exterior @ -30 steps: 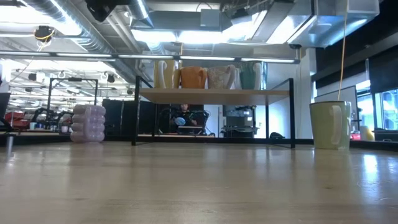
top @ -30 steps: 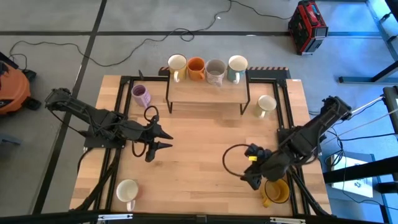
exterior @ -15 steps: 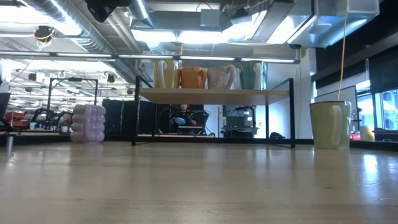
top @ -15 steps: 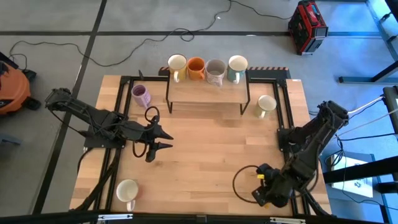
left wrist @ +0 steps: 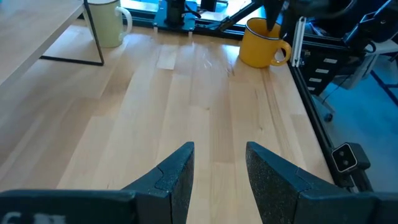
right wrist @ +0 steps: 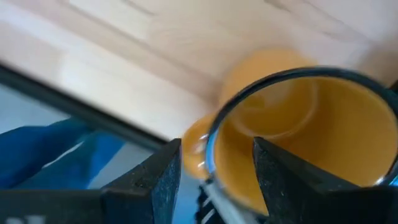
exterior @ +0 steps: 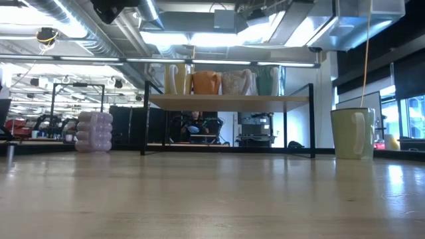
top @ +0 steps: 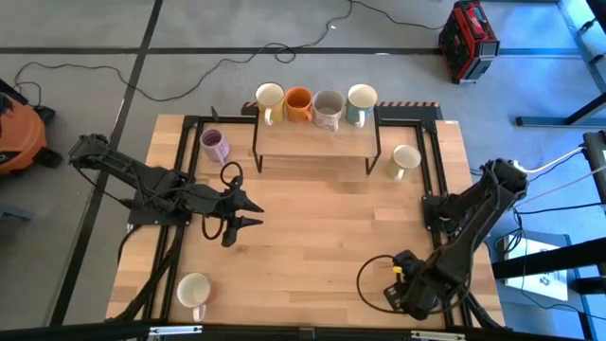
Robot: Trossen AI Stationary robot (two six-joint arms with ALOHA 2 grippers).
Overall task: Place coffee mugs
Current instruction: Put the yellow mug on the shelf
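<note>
The right gripper (right wrist: 214,174) hangs at the near right corner of the table (top: 312,237), its fingers spread on both sides of the rim of the amber-yellow mug (right wrist: 292,124), one inside and one outside; I cannot tell if they press it. The left gripper (top: 248,212) waits open above the left middle of the table. Four mugs stand on the shelf (top: 317,140). The lilac mug (top: 215,146) stands left of the shelf, a cream mug (top: 405,160) right of it, and another cream mug (top: 193,292) at the near left.

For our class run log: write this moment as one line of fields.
right gripper: open astride yellow mug rim | left gripper: open, mid-table | shelf: four mugs
</note>
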